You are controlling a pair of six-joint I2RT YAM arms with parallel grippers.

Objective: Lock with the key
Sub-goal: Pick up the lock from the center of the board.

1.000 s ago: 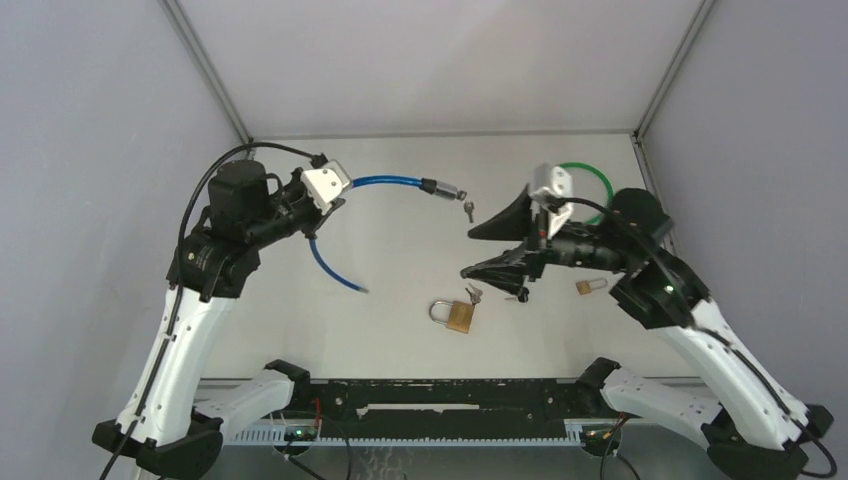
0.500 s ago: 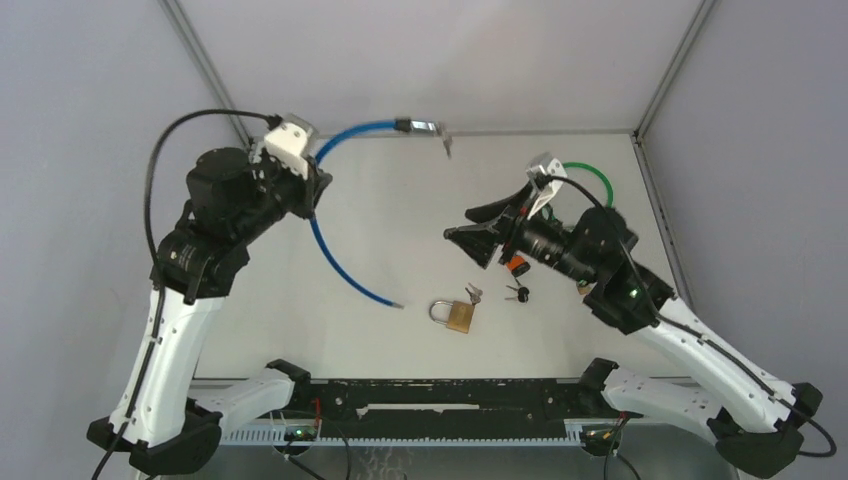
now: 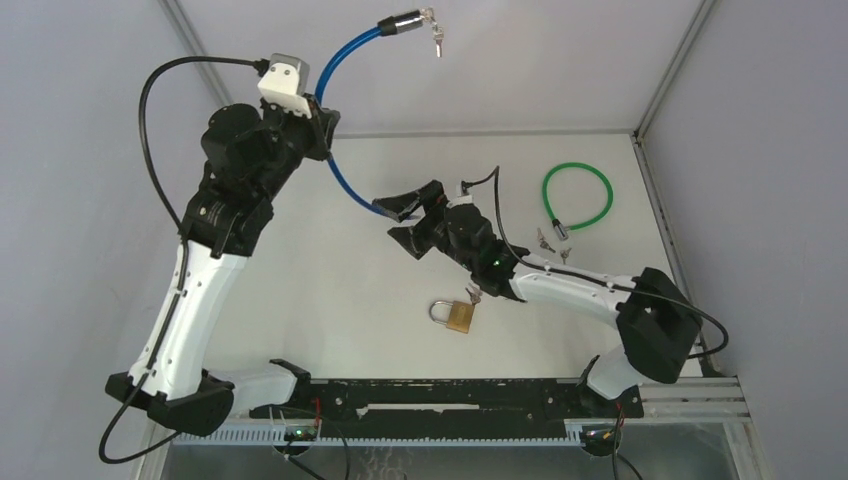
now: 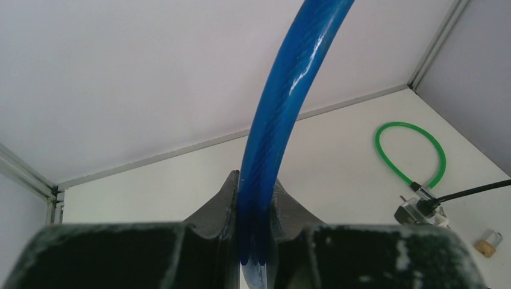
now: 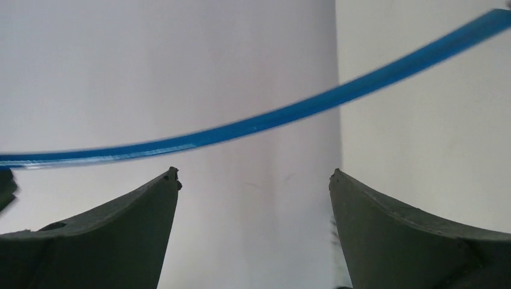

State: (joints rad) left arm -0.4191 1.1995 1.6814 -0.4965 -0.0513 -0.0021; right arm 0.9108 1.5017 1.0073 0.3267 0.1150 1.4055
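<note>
Blue cable (image 4: 283, 108) now lifted above white table (image 3: 330, 300); padlock (image 3: 458, 316), perhaps keys (image 3: 548, 240), remain.

This looks like a robotics lab cell, probably a test enclosure. A bare white table (image 3: 330, 290) is boxed in by plain pale panels (image 3: 520, 60) on metal corner posts (image 3: 207, 68). Robot arms (image 3: 185, 310) are bolted to a black rail (image 3: 450, 395).

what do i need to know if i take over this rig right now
Left claw: shut on the blue cable lock, held high; its lock head with the key is up in the air.
Right claw: open at the cable's free end, not gripping.
Brass padlock and green cable lock lie on the table.
Done: cable lifted.
Left: seat the free end in the lock head, turn the key.
</note>
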